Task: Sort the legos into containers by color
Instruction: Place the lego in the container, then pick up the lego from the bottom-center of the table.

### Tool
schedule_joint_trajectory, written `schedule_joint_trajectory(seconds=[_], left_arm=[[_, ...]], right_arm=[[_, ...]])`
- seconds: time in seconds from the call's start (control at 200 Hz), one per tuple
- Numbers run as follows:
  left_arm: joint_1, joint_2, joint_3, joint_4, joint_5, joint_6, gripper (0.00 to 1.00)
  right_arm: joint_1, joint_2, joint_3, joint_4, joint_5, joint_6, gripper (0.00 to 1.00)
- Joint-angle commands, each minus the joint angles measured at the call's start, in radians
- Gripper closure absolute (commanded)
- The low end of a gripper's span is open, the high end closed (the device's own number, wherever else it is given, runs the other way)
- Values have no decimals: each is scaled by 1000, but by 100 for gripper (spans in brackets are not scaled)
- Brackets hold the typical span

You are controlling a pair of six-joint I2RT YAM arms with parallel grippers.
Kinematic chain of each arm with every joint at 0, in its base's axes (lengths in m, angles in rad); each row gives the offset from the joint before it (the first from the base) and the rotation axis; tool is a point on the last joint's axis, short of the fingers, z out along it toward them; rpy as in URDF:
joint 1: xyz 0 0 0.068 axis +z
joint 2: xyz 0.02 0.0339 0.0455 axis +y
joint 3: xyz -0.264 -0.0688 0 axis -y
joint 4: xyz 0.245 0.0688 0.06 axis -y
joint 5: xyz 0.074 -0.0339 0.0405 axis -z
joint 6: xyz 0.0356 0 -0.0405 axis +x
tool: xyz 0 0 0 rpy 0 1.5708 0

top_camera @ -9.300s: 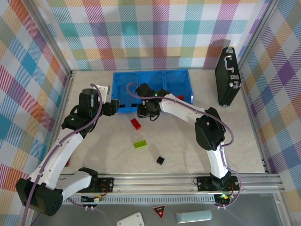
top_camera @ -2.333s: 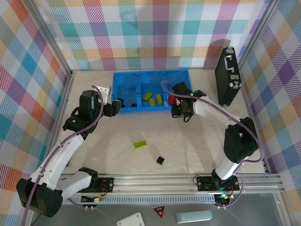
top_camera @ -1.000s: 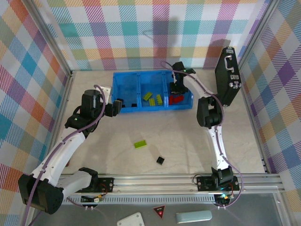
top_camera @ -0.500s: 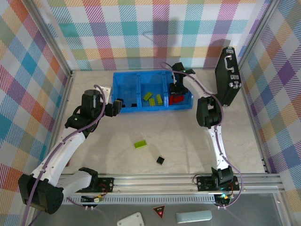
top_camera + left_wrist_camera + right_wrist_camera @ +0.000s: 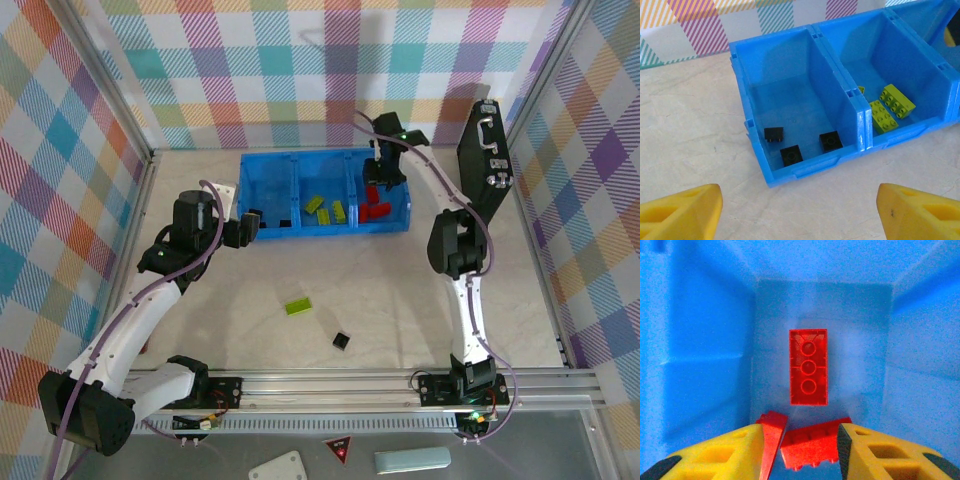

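Right end effector (image 5: 800, 437), jaws parted and empty over red bricks (image 5: 808, 367) in the blue tray's right compartment (image 5: 705, 340) by the far edge of the bench (image 5: 420, 300); advised: lift straight up, clearing walls.

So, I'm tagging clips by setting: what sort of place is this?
Likely a lab robot cell: arms bolted to an aluminium rail, plaid backdrop walls around the table, a blue sorting tray.

Green and black bricks mid-field — briefcase (image 5: 483, 165) perhaps near tray (image 5: 265, 185)
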Motion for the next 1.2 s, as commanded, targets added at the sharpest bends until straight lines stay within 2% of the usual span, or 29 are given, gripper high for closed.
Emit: schedule_joint_trajectory(seconds=[0.0,0.315,0.655,0.97,1.195], left_arm=[[7,-28,29,12,12,-5,20],[7,-38,30,9,0,0,20],[7,-43,33,5,-5,4,19],[7,-41,36,-5,-37,5,19],[7,-45,36,-2,-33,5,19]], right_arm=[[22,-78,-51,-41,1,20,55],[96,-242,-244,-38,33,87,54],[221,-431,-564,9,77,214,53],[372,-499,-743,43,83,397,53],[492,-454,-747,42,81,513,53]])
